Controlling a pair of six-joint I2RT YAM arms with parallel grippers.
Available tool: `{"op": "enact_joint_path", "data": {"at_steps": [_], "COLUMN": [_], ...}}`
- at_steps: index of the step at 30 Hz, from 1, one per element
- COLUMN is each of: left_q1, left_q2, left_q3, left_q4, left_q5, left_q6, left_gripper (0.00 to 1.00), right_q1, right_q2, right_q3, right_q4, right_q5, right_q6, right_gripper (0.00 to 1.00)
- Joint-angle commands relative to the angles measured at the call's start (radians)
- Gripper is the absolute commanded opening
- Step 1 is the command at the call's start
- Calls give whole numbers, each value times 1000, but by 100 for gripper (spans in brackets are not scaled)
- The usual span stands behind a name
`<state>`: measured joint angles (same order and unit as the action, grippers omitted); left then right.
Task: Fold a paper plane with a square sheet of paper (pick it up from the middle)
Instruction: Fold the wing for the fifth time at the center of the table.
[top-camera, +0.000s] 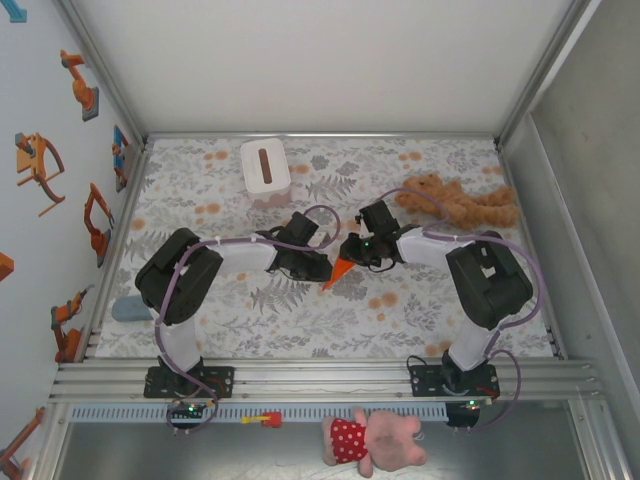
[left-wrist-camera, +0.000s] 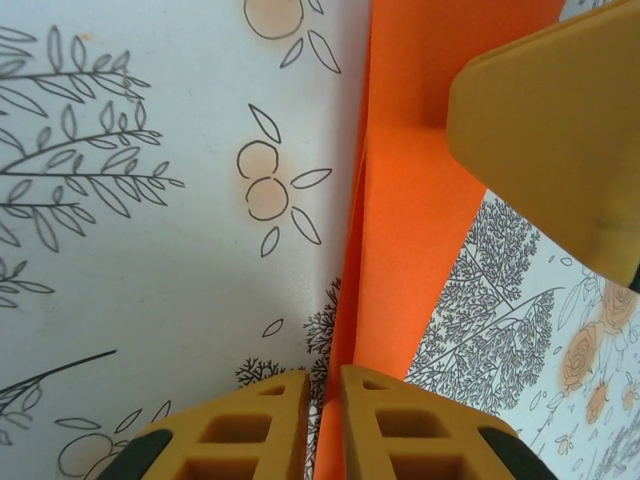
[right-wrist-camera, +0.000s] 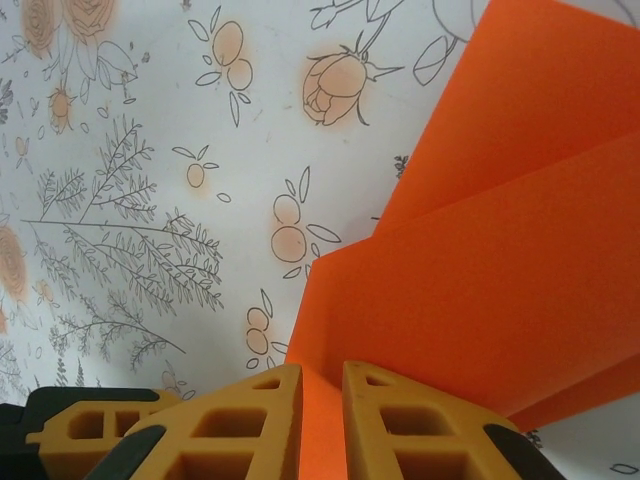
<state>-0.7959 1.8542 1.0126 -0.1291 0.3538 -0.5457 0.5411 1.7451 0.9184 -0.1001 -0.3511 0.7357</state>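
paper: folded orange paper (top-camera: 340, 272), at the centre of the top view between both arms, narrow tip toward the lower left.
left gripper (left-wrist-camera: 323, 385): slightly open at the paper's thin edge; long axis runs straight up-frame from the fingers.
right gripper (right-wrist-camera: 322, 380): slightly open at a flap; paper fans toward the upper right.
nearer arm: neither, both are already at it.
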Motion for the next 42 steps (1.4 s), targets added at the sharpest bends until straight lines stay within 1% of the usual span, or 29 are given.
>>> {"op": "enact_joint_path", "data": {"at_steps": [1,4,8,13,19,24,35,42], "left_q1": [4,5,5,1,-22,-29,-37,-38], "left_q2": [-46,-74,-84,-64,-28,0,36,43], "left_q3": [-15,-27,-56,-54,-16,0,18,26], "left_q4": [-33,-17,59,89,59,26,-29,-42], "left_q5": [-65,-70,-14,32,39,28,-16,-34], "left_q6": [-22,-41,-64,-70,-44,-33,-17,-15], "left_gripper": [19,23,31,39,42,41,25,23], "right_q1": [3,2,2,2,2,2,2,2], "right_q2": [5,3,5,7,15,23,30,31], "right_q3": [25,25,28,28,31,34,39,42], "right_q4": [-29,-30,-33,-35,-39,-42,-57,-66], "right_q5": [29,33,38,38,40,41,56,64], "right_q6": [5,7,8,8,11,14,15,14], "right_gripper": [18,18,18,18,18,18,18,17]}}
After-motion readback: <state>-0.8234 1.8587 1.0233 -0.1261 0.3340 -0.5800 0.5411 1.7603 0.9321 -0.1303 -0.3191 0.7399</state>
